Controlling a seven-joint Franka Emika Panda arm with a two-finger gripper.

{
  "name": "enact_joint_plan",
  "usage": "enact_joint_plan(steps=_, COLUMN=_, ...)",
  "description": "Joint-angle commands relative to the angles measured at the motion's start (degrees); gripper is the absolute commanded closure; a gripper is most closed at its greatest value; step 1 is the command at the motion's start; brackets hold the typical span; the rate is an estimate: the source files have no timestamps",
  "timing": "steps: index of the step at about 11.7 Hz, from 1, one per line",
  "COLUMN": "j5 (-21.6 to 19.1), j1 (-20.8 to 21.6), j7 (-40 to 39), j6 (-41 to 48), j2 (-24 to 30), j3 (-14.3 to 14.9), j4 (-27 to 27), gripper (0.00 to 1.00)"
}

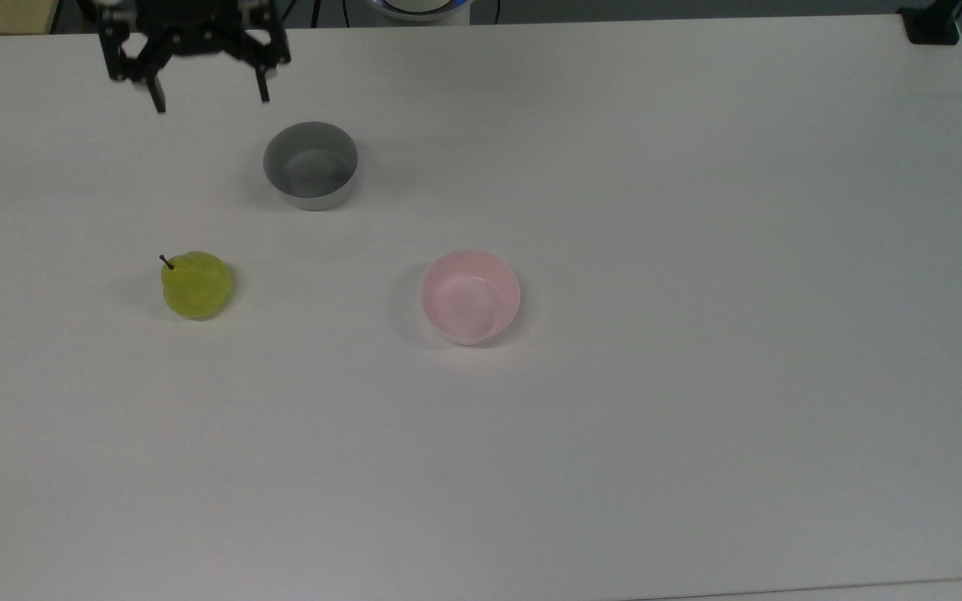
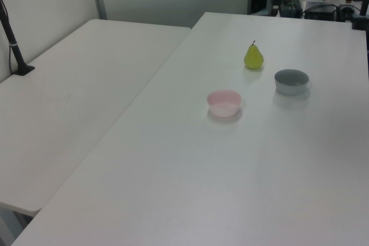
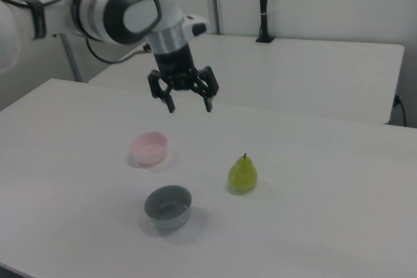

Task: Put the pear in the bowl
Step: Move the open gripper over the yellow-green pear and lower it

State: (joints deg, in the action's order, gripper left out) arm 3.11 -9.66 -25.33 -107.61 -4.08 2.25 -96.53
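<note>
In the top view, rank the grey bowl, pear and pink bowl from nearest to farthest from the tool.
Measured from the tool in the top view:
1. Grey bowl, just below-right of it.
2. Pear, further down, at the top view's left.
3. Pink bowl, down and to the right.

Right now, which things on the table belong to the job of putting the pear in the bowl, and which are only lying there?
For the job:
- pear
- pink bowl
- hand, open, high above the table

Only lying there:
- grey bowl
</note>
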Motion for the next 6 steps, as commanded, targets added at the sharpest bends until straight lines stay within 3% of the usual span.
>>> enact_joint_plan(steps=1, j5=2.2, j1=-0.5, j7=-1.0, j6=-10.7, j2=-5.4, j3=0.4, j4=-3.0, gripper=0.03)
enact_joint_plan(steps=4, j5=2.1, j1=-2.1, j7=-0.2, j6=-18.5, j2=-8.9, j3=0.4, j4=-5.4, gripper=0.00)
enact_joint_plan(steps=6, j5=2.1, j1=-3.1, j7=5.6, j6=-21.8, j2=-11.0, j3=0.6, j4=-6.2, gripper=0.00)
